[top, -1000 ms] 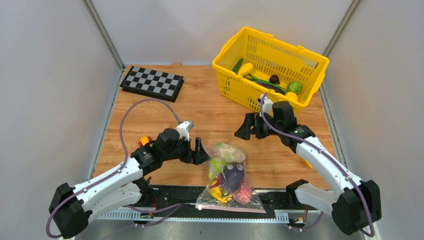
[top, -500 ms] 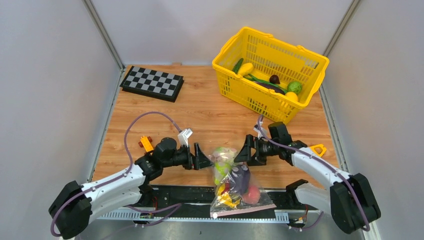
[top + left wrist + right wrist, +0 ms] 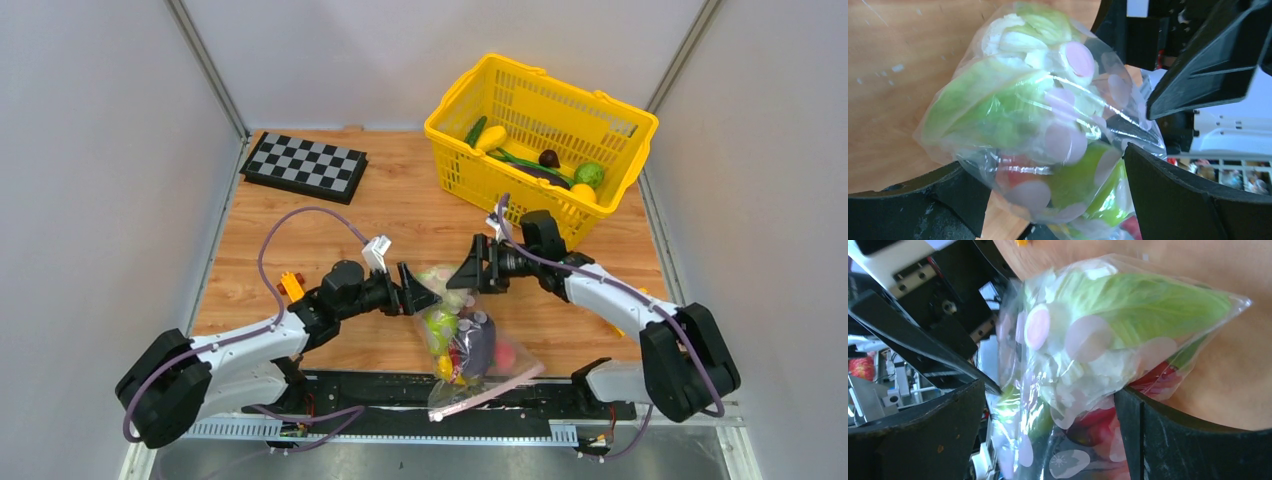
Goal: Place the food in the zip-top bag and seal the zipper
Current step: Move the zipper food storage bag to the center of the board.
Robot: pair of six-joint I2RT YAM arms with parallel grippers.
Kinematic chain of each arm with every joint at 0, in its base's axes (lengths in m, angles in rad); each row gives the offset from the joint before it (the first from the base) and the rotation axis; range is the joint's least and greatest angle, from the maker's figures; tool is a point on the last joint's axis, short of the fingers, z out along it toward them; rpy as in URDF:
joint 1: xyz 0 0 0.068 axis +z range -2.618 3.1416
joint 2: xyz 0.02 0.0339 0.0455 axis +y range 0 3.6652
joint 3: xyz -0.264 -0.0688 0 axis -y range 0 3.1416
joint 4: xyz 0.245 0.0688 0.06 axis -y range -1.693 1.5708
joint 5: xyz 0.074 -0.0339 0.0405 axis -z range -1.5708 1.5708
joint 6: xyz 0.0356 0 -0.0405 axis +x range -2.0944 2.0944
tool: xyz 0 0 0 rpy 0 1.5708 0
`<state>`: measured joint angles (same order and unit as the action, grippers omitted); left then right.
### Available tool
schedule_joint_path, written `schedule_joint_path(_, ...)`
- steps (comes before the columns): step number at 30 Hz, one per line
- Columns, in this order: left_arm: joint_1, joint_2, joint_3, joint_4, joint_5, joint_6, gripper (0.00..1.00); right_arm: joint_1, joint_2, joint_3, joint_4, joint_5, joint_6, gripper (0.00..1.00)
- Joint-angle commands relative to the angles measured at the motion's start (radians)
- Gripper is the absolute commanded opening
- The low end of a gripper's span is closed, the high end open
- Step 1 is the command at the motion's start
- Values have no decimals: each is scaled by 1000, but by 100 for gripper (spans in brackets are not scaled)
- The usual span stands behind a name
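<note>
Clear dotted plastic bag of glossy toy veg sits between left gripper and right gripper, both spread wide, probably bracing it for zipping.

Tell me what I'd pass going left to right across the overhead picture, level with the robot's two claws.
Orange toy block → left gripper → zip-top bag → right gripper. The zip-top bag of toy food is included, since its top sits between the two grippers.
</note>
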<state>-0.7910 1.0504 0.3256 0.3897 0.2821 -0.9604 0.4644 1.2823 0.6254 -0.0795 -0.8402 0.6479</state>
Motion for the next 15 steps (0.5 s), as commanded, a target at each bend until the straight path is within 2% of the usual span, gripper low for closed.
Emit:
schedule_joint_path(1, 1, 34, 102, 79, -91, 74, 100, 10, 68, 169, 131, -12, 1, 100)
schedule_joint_path(4, 15, 49, 184, -38, -142, 171, 100, 8, 136, 268, 94, 33, -37, 100)
schedule_joint_path(8, 57, 52, 306, -217, -239, 296, 100, 8, 179, 340, 0, 185, -102, 100)
schedule_joint_path(12, 77, 46, 389, -428, -367, 409, 100, 8, 167, 386, -134, 353, -236, 100)
schedule_joint_path(15, 78, 30, 398, -540, -457, 446, 100, 8, 138, 384, -223, 515, -325, 100)
